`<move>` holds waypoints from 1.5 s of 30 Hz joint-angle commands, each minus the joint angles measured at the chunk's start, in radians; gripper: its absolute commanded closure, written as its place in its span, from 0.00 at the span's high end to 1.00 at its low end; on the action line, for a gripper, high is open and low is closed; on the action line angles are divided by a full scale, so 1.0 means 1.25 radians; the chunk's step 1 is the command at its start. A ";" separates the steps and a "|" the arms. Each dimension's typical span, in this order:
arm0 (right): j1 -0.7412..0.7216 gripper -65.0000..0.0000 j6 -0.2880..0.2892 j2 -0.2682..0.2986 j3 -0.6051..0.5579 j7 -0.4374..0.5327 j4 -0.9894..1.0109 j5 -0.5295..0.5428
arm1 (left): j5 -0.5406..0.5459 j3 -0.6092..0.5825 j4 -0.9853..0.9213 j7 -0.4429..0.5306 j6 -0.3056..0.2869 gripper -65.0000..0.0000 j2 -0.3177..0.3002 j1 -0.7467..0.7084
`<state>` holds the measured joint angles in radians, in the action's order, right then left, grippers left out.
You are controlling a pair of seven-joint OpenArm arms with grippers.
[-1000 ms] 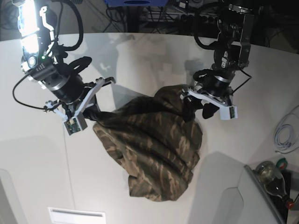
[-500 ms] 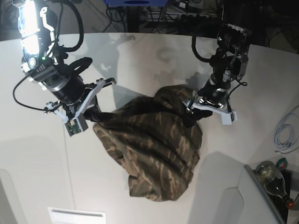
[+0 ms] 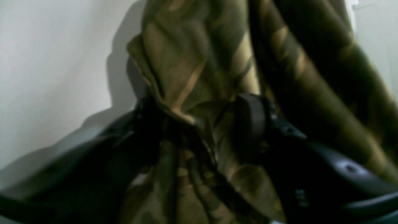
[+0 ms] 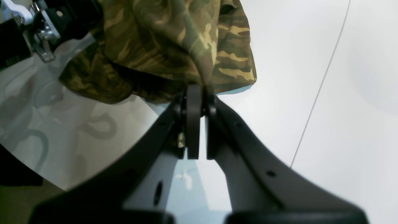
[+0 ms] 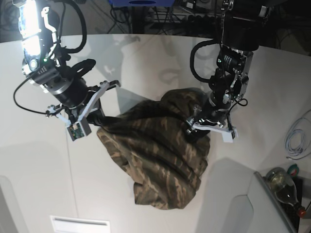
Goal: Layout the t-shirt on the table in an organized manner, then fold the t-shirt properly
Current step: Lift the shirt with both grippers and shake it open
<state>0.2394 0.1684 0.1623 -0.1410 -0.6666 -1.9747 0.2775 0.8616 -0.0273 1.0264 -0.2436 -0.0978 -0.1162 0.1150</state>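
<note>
While the camouflage t-shirt [image 5: 158,155] lies bunched mid-frame on the white table [image 5: 146,63], the right gripper [image 4: 197,93] pinches one edge tight; the left gripper [image 5: 204,127], jaws straddling a fold, looks mid-grasp, likely to stretch it flat.

Over the last second the left gripper [image 5: 200,127], a black two-fingered claw on a white bracket, has swung in from beside the crumpled camouflage cloth t-shirt [image 5: 160,155] to press down into its upper right bulge. Its arm has turned more upright, and the white bracket has drawn in toward the cloth. In the left wrist view its dark fingers [image 3: 248,124] now stand either side of a bunched fold, part closed, with the cloth between them.
</note>
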 commanded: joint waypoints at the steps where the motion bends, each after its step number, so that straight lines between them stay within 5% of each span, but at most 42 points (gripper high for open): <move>1: -0.006 0.00 0.002 0.002 0.004 0.020 -0.012 0.003 | 0.005 0.005 0.019 0.013 -0.009 0.43 0.003 0.013; 4: -0.006 0.00 0.002 0.003 0.005 0.020 -0.012 0.003 | 0.005 0.006 0.019 0.013 -0.009 0.24 0.001 0.015; 6: -0.006 0.00 0.002 0.003 0.005 0.020 -0.012 0.003 | 0.005 0.006 0.033 0.013 -0.009 0.00 -0.002 0.012; 14: 0.014 0.00 0.001 0.033 0.005 -0.027 0.029 0.002 | -0.001 -0.027 0.311 -0.048 -0.005 0.00 -0.150 -0.107; 19: -0.105 0.00 0.006 0.041 0.005 -0.027 0.161 0.002 | -0.037 -0.033 0.376 -0.055 -0.003 0.00 -0.200 -0.029; 25: -0.374 0.00 0.016 0.094 -0.001 -0.022 0.395 0.002 | -0.207 -0.106 0.245 -0.179 -0.003 0.00 -0.099 0.265; 27: -0.456 0.00 0.057 0.113 0.005 0.005 0.447 0.002 | -0.275 -0.116 0.192 -0.196 -0.003 0.00 -0.056 0.355; 32: -0.644 0.00 0.089 0.180 0.004 0.026 0.456 0.002 | -0.416 -0.120 0.158 -0.201 -0.003 0.00 0.030 0.532; 35: -0.716 0.00 0.089 0.224 0.004 0.025 0.403 0.002 | -0.422 -0.120 0.192 -0.226 -0.003 0.00 0.054 0.606; 39: -0.724 0.00 0.089 0.272 0.032 -0.007 0.327 0.002 | -0.422 -0.120 0.272 -0.314 -0.003 0.00 0.062 0.613; 45: -0.499 0.00 0.089 0.276 0.235 -0.005 0.266 0.002 | -0.431 -0.158 0.335 -0.329 -0.006 0.00 0.058 0.408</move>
<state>-0.3584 0.3058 0.4816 0.1352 -0.6872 -1.6264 0.3031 0.3389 -0.2348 1.4223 -0.6888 -0.1211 -0.0368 0.5789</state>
